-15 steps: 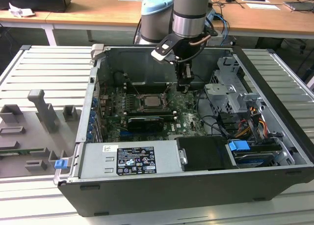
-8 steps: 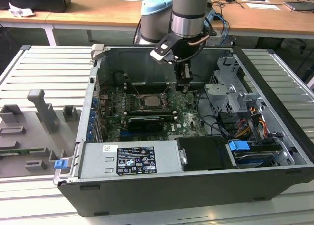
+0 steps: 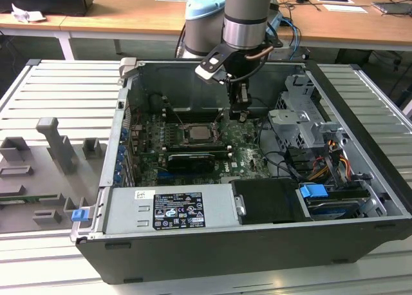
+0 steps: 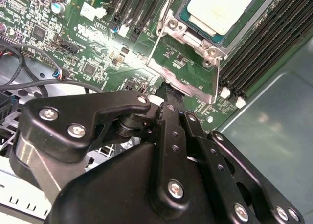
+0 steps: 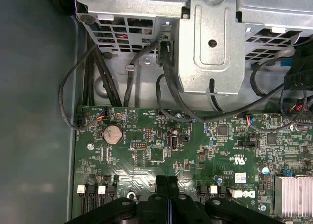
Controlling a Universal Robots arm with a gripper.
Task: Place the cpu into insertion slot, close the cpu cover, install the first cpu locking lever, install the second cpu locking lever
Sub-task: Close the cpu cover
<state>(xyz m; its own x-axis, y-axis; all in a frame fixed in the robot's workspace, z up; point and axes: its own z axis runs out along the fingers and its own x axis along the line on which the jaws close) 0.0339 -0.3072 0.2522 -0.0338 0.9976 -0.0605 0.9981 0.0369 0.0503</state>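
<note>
- At the exterior view's left, grey fixtures (image 3: 59,143) stand on the slatted worktop (image 3: 51,82).
- An open computer case (image 3: 225,250) lies on the worktop, its green board (image 3: 241,156) facing up.
- The cpu (image 3: 196,133) sits flat in the insertion slot (image 4: 182,34), pale top showing, between rows of long black memory slots (image 4: 254,48).
- In the second wrist view the cpu cover (image 4: 188,89) is swung open, off the cpu, lying over the board on the slot's side towards the pincer.
- The pincer (image 3: 241,116) hangs over the board just to the exterior view's right of the slot, fingers pressed together. Its tip is at the cover's free edge; I cannot tell whether it touches.
- Further right stands a grey metal drive cage (image 3: 299,118).
</note>
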